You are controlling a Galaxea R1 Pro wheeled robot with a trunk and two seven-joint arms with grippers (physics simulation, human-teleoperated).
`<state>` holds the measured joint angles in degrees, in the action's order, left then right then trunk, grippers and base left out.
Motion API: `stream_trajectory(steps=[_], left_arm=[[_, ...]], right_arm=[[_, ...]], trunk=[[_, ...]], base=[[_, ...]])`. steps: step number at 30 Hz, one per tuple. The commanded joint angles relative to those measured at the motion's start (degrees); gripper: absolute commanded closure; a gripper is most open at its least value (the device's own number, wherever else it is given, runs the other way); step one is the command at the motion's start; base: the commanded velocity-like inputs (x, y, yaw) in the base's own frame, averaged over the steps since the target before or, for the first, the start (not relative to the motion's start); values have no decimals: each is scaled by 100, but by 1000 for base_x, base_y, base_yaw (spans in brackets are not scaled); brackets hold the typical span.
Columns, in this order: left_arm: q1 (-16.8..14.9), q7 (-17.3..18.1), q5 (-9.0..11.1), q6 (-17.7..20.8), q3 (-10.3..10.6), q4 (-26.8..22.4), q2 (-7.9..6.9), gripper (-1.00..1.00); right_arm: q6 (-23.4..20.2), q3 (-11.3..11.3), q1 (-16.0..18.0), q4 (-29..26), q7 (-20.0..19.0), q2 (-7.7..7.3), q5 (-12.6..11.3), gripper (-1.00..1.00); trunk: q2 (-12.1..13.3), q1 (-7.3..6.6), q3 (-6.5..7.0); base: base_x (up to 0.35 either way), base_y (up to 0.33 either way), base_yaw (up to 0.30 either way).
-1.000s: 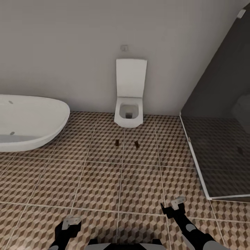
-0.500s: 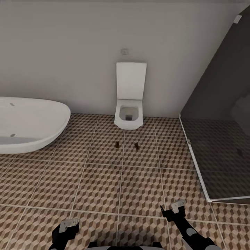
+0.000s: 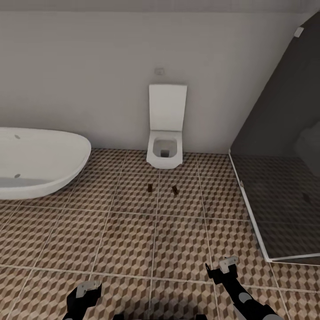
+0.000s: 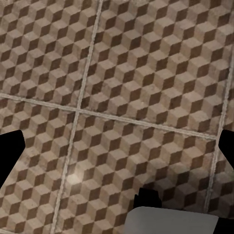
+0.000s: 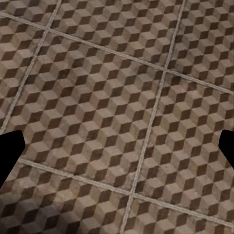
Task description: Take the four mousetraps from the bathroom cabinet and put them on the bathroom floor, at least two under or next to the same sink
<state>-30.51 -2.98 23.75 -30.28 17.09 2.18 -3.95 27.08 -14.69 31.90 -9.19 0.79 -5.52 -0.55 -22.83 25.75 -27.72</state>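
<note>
Two small dark mousetraps [image 3: 150,187] [image 3: 175,190] are seen on the cube-patterned tiled bathroom floor [image 3: 133,240] before the white square toilet [image 3: 165,149]; the left gripper [image 3: 84,294] and right gripper [image 3: 221,270] are spread wide, nothing held.

Two small dark mousetraps [image 3: 151,187] [image 3: 175,190] lie flat on the cube-patterned bathroom floor [image 3: 133,240], far ahead near the middle. They sit just apart, side by side. Their details are too small to make out, though the right one seems slightly angled.

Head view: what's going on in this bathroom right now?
Nothing is being handled. Both grippers, left and right, hang open and empty over the bathroom floor. Two small dark objects, likely mousetraps, lie on the tiles in front of the toilet, between the bathtub and the shower screen.
</note>
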Motion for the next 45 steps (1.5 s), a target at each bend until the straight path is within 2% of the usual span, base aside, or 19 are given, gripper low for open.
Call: stream_trajectory(steps=[1, 45], left_arm=[[-8, -28, 7, -30, 49, 19, 5, -100], [10, -28, 7, -30, 48, 19, 25, -100]], right_arm=[[17, -25, -3, 5, 8, -2, -6, -100], [25, -25, -79, 5, 13, -2, 2, -100]], trunk=[[-9, 3, 2], [-9, 3, 420]], base=[[0, 0, 0], [0, 0, 0]])
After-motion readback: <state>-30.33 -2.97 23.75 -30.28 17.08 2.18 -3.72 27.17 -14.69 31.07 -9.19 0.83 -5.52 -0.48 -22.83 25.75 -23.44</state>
